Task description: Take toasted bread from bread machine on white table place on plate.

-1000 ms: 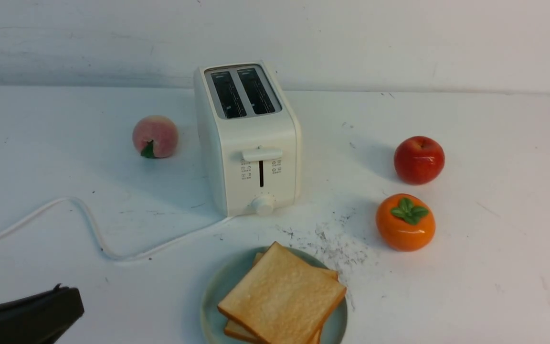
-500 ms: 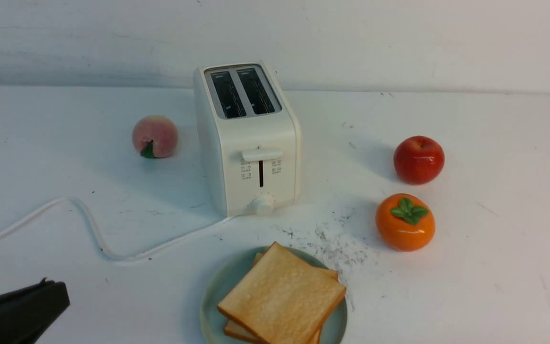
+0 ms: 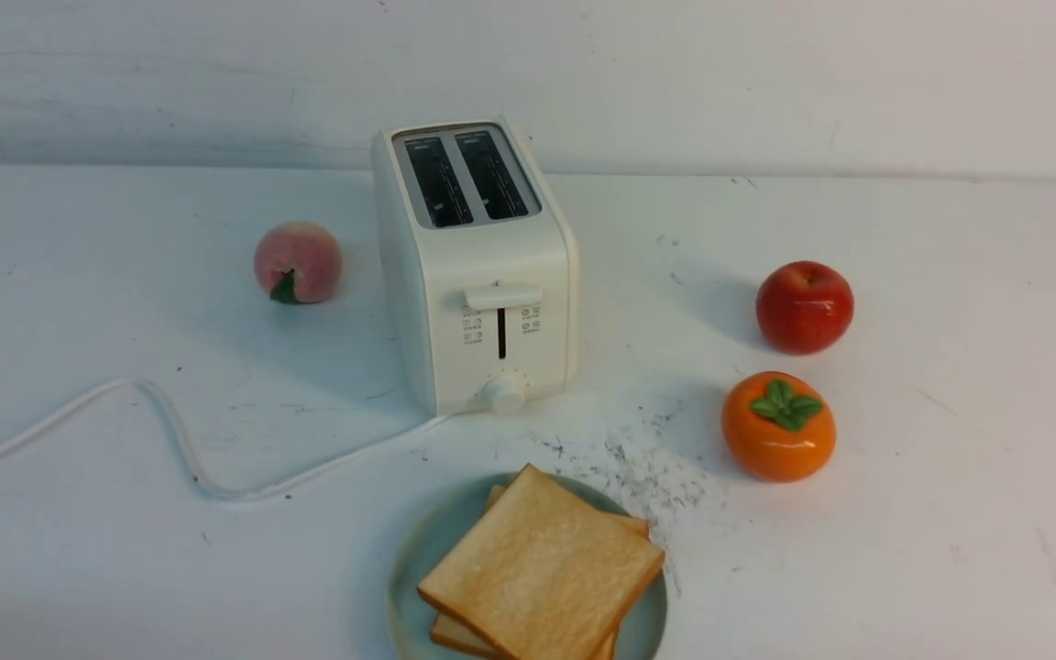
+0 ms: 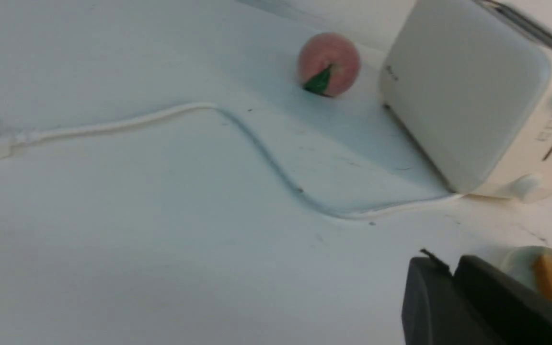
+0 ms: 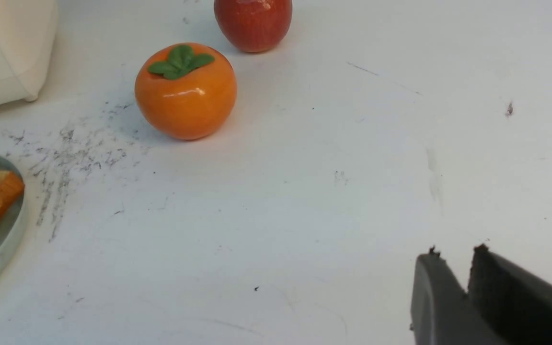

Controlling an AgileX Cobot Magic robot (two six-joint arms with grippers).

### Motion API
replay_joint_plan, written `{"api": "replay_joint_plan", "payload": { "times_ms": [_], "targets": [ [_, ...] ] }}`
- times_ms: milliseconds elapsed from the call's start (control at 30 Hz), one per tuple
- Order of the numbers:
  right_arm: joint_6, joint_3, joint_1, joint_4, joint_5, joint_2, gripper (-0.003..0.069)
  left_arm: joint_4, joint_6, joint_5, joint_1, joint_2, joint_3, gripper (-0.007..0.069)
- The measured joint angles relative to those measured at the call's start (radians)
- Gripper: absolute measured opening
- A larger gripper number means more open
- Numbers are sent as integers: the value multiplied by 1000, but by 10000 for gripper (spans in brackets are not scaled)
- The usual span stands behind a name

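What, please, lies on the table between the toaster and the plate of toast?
In the front view, between the bread machine and the plate lie only bare white table, the white cord and dark speckled scratches.

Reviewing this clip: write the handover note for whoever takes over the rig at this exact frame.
Left gripper: holds nothing, jaws nearly together with a thin gap, hanging over bare table near the plate's left side.
Right gripper: holds nothing, jaws slightly apart, over bare table to the right of the persimmon.
Toasted bread: both slices stacked on the plate, the top one skewed.
Bread machine: both slots look empty, lever up, cord trailing left.
Done: both slices are out and plated.
Left: apparently nothing except parking the arms.
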Motion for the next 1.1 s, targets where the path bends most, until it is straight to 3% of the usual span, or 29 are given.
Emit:
{"api": "replay_joint_plan", "payload": {
  "times_ms": [300,567,1100],
  "targets": [
    [0,0,0,0,0,0,125,0,-20,89,39,-46,67,71],
    [1,0,0,0,0,0,135,-15,-21,90,-31,-46,67,76],
    [1,0,0,0,-1,0,149,-17,-21,90,-34,-46,67,91]
  ]
}}
